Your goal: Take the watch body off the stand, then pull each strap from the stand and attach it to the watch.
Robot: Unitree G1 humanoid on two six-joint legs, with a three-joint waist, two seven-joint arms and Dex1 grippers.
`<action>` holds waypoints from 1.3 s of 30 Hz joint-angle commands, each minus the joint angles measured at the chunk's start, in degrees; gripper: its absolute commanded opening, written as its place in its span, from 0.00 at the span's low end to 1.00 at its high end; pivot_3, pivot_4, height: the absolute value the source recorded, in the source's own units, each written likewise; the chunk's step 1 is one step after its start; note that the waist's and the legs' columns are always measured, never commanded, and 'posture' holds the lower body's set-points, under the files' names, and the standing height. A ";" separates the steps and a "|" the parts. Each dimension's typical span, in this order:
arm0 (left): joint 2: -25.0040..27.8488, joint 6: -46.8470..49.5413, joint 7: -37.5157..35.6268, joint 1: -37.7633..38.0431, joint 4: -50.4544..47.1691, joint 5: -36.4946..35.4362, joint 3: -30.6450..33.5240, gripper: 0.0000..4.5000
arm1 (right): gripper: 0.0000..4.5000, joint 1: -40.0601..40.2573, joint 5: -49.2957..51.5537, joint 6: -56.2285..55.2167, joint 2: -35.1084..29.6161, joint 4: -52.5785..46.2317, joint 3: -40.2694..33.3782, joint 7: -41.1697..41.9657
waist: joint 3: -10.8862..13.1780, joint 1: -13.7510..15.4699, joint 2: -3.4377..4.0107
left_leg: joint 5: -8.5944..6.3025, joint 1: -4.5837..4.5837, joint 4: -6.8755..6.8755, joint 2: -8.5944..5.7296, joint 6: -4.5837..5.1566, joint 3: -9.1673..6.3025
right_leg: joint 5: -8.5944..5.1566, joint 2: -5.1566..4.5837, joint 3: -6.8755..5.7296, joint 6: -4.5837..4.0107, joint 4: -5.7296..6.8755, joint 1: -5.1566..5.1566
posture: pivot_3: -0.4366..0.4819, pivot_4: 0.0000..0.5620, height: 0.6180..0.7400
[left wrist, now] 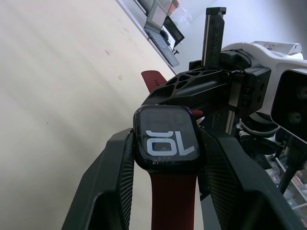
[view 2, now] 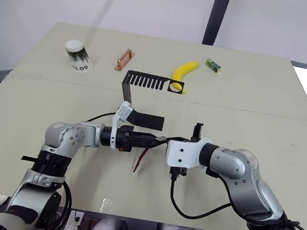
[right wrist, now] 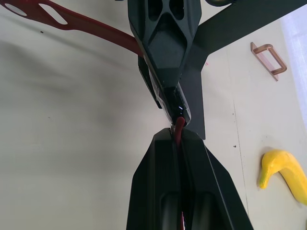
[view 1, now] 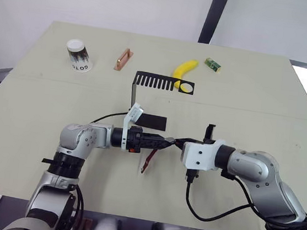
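The left end effector (left wrist: 165,191) clamps the small black rounded-square watch body (left wrist: 166,140), one maroon strap (view 1: 148,161) dangling below. The right end effector (right wrist: 178,136) pinches the other maroon strap (right wrist: 179,125) against it, above the pale surface (view 1: 44,97).

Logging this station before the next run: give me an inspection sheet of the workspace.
Surface: pale table, bare in front.
Job's things: watch body in left claw, one strap attached; second strap pinched by right claw at the watch; stand upright behind.
Clutter: paper cup, copper bar, banana, green block.
Claws: left part open on the watch, right shut.
Cables: black cable under right arm.
Surroundings: white wall.
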 commanded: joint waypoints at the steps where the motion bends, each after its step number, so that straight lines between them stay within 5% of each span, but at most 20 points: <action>1: -1.04 0.07 -0.29 -0.80 -3.52 -2.86 0.59 0.36 | 0.00 -0.96 0.03 -0.49 -0.08 -2.24 0.23 0.76 | 0.00 0.00 0.00 | 0.00 0.00 0.00 0.00 0.00 0.00 | 0.00 0.00 0.00 0.00 0.00 0.00 | 0.48 0.27 1.00; 39: -2.03 0.46 0.45 -1.01 -4.19 -3.32 1.19 0.36 | 0.00 -1.51 0.35 -0.29 -0.29 -1.44 0.04 0.82 | 0.00 0.00 0.00 | 0.00 0.00 -0.01 0.00 0.00 0.00 | 0.00 0.00 0.00 0.00 -0.02 0.00 | 0.48 0.27 1.00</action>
